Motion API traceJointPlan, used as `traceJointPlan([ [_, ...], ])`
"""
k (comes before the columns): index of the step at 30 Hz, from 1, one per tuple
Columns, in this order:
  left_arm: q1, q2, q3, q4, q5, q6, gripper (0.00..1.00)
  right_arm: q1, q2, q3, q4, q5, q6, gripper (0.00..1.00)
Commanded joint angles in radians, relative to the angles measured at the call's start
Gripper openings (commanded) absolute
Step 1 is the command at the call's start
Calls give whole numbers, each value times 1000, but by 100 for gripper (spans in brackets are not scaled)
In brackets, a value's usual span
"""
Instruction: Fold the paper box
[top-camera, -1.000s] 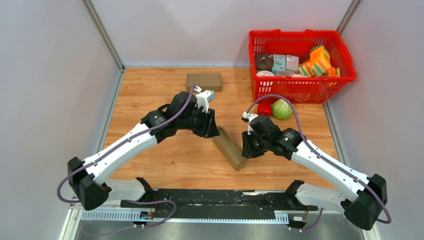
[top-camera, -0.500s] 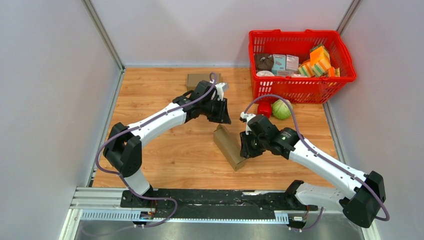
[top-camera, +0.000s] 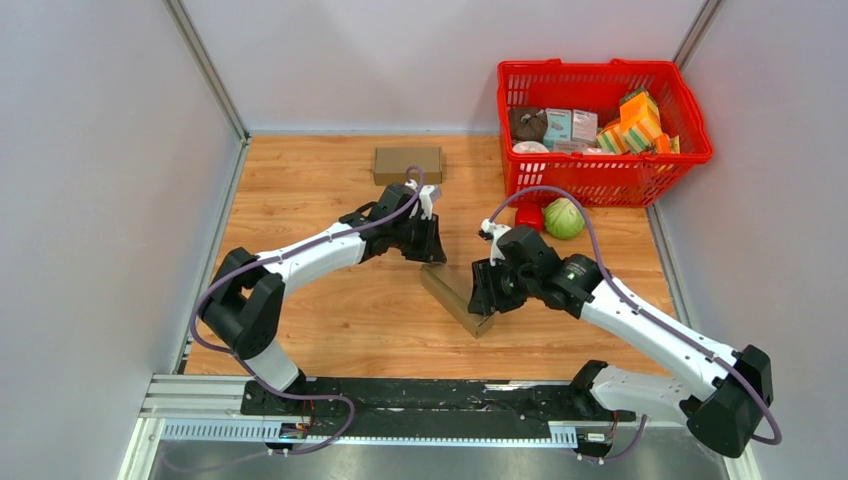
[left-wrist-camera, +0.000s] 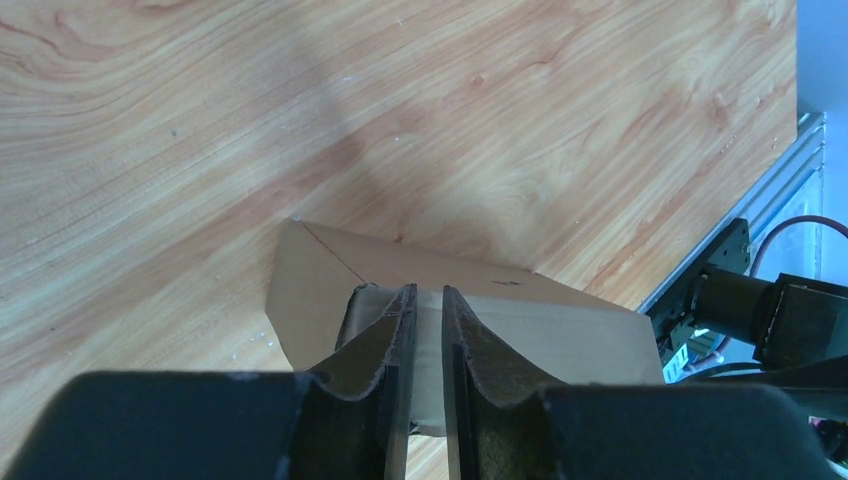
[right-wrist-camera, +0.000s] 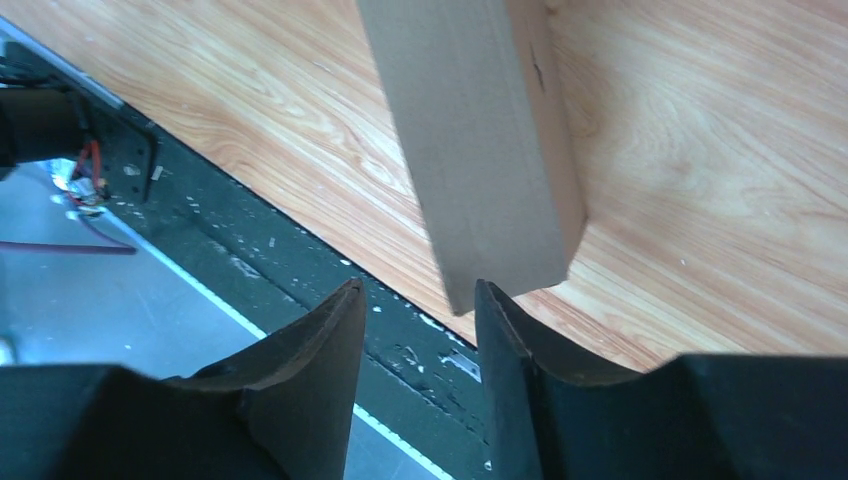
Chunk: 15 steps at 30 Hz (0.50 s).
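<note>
Box: the paper box (top-camera: 450, 296) lies mid-tabletop (top-camera: 330, 310), between both arms.
Long axis: diagonal, with one end far-left and the other near-right, toward the arm bases.
Left gripper (left-wrist-camera: 427, 295): closed and empty at the far-left end.
Right gripper (right-wrist-camera: 420, 290): released, fingers spread just off the near-right end.
Change: a second ago the left gripper was higher up and wider, and the right gripper was narrower.

Paper box (top-camera: 455, 297) mid-table; left gripper (top-camera: 431, 251) at far end, right gripper (top-camera: 481, 294) beside near end.
</note>
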Motion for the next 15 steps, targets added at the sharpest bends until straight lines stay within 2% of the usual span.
traceJointPlan([
  [1,-5,-44,-27,-9,-31,27,24,-20,-45,55,91,-60,72,48],
  [2,-5,-46,-27,-13,-31,33,24,-32,-43,47,125,-95,95,47],
  [3,-3,-52,-27,-15,-31,35,24,-44,-43,21,145,-109,107,40],
  [7,-5,-50,-15,-18,-20,38,25,-55,-40,-106,294,-182,147,24],
  [11,-3,-85,45,-59,11,50,32,-61,-34,-189,348,-137,124,19],
  [12,-5,-98,54,-59,21,47,39,-63,-26,-198,346,-129,101,19],
  [13,-5,-107,74,-66,44,47,41,-63,-23,-206,345,-123,98,19],
  [15,-11,-127,86,-72,58,46,43,-64,-19,-201,332,-141,90,16],
])
